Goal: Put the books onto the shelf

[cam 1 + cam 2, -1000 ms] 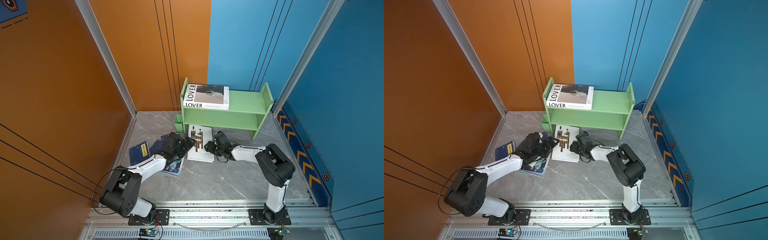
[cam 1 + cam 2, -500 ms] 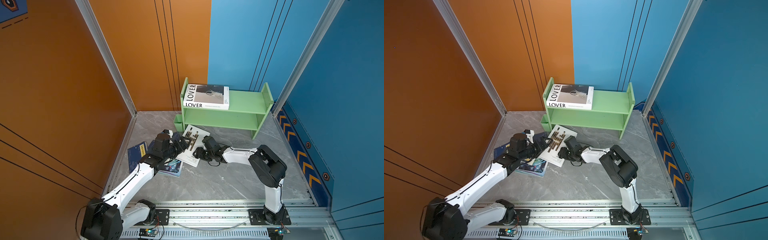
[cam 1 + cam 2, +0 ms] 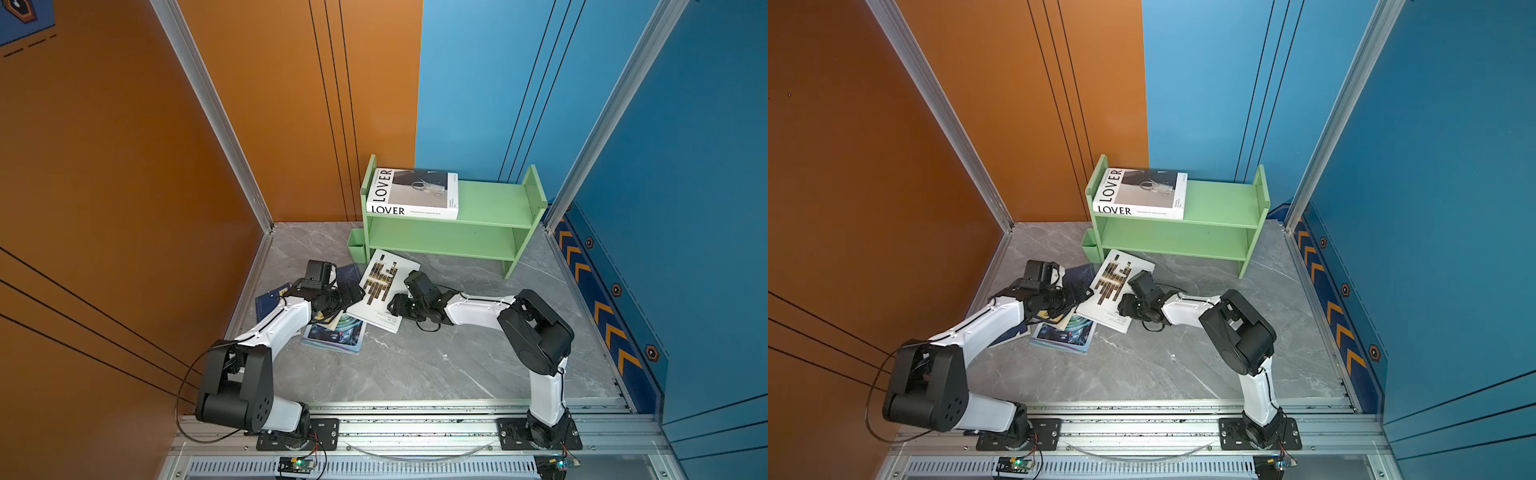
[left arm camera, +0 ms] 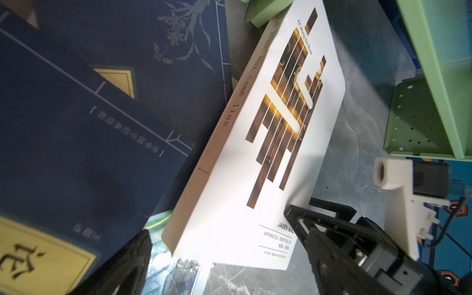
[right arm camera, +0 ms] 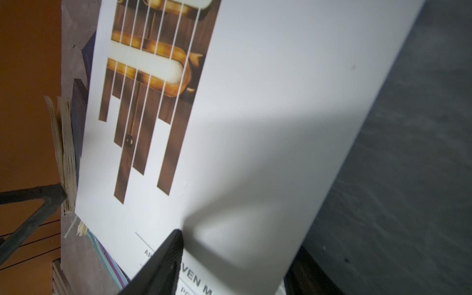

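The light-green shelf (image 3: 490, 203) stands at the back, with the white LOVER book (image 3: 415, 191) flat on its top tier. A second white book (image 3: 382, 286) with brown bars lies askew on the floor, resting partly on the teal magazine (image 3: 336, 332) and the navy books (image 4: 76, 153). My right gripper (image 3: 395, 307) is part open at this white book's near corner, one finger (image 5: 163, 263) on the cover and the other beneath. My left gripper (image 3: 355, 296) stands open at the book's spine side, its dark finger (image 4: 127, 263) over the magazine.
A small green cup (image 3: 356, 249) hangs on the shelf's left panel, close to the white book's far corner. Orange and blue walls close in the marble floor (image 3: 415, 365). The right half of the shelf's top tier and its lower tier (image 3: 440, 241) are bare.
The right gripper has dragged the white book's corner leftward, turning the book askew. The left arm swung its elbow out and back, and its gripper has opened wider beside the book.
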Motion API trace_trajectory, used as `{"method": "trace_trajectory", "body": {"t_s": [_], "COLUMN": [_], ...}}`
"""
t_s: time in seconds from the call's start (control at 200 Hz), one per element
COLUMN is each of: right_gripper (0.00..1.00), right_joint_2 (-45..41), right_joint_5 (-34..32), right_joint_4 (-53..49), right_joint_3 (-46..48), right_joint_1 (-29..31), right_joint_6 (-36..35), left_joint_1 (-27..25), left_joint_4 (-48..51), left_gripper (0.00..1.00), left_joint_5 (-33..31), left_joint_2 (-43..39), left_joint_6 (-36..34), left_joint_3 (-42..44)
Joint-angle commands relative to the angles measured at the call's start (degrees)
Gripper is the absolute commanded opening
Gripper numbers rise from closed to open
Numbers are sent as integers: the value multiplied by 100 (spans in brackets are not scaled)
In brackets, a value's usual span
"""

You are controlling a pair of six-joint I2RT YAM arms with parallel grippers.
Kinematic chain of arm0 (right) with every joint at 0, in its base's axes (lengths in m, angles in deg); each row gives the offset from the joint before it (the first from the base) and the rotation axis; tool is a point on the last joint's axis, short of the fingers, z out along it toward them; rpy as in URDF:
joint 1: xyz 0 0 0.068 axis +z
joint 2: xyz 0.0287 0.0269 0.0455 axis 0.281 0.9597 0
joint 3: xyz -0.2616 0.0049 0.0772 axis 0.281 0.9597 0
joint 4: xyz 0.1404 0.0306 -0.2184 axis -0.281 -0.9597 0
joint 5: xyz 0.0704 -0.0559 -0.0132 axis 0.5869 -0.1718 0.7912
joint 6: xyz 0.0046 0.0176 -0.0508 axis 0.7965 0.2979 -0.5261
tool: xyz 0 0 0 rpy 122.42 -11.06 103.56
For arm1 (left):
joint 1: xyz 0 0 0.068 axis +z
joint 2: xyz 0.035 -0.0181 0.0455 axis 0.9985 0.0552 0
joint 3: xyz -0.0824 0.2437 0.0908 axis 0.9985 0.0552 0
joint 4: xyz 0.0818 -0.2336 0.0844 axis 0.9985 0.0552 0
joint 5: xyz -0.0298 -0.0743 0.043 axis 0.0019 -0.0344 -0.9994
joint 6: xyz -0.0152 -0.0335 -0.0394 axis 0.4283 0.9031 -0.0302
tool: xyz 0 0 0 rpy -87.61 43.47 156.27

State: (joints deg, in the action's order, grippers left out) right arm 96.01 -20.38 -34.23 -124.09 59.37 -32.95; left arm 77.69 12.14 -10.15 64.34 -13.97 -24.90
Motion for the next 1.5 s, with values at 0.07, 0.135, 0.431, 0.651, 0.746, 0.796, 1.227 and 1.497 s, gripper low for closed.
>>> {"method": "trace_trajectory", "body": {"t_s": [0.07,0.135,0.431,0.651,0.746,0.796,1.227,1.497], "right_gripper": [62,62,62,62,63,63,66,71], "right_joint_2": [164,155,114,68,40,30,-182,-4], "right_joint_5": [-188,-161,-38,-12,41,112,1024,1576], "right_joint_4": [-635,-632,-604,-549,-409,-274,1326,2428], "right_joint_3": [9,-8,21,122,230,332,1326,1743], "right_joint_1": [-64,-73,-103,-121,-156,-196,-665,-807], "right_joint_6": [-139,-164,-260,-280,-231,-179,255,616], "left_joint_1": [-188,-232,-635,-707,-651,-625,-592,-565], "left_joint_4": [-266,-238,-208,-792,-1591,-1943,-3240,-4255], "left_gripper": [96,96,94,89,88,87,89,90], "left_joint_5": [92,147,181,917,1471,1666,2408,2649], "left_joint_2": [647,1033,2046,2063,1851,1734,953,649], "left_joint_6": [-524,-613,-755,-398,156,423,2094,3200], "left_joint_3": [-670,-964,-1437,-1396,-1123,-989,-112,520]}}
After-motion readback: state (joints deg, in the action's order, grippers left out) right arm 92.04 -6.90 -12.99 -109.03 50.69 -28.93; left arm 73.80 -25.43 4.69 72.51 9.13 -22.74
